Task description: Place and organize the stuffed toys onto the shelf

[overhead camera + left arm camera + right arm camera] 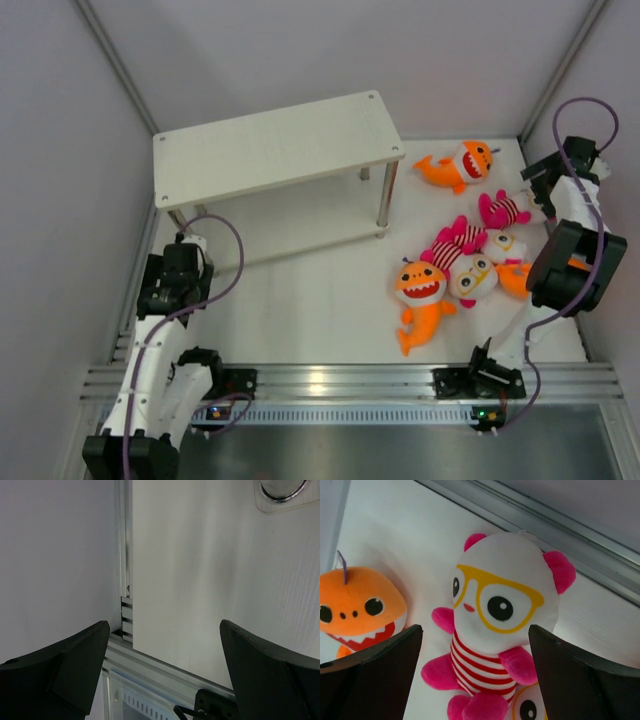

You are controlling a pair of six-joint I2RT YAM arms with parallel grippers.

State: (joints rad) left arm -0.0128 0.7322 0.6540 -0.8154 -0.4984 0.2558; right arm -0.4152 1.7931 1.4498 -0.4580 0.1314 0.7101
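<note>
- Shelf [275, 145] of white board on silver legs, two tiers, stands on the table [320, 320].
- Stuffed toys all lie on the table to the right of the shelf.
- One orange shark [458, 165] lies alone, just right of the shelf's right legs.
- Nearer than the shelf's right end, a second shark [421, 295] lies touching a heap of striped bears [473, 277].
- A third orange toy [512, 278] is partly hidden under the right arm.
- Right gripper [475, 635] is well right of the shelf, its jaws spread wide and empty above a bear in yellow glasses [500, 600].
- Left gripper [165, 630] hangs by the shelf's near left leg [282, 490], jaws wide apart, holding nothing.
</note>
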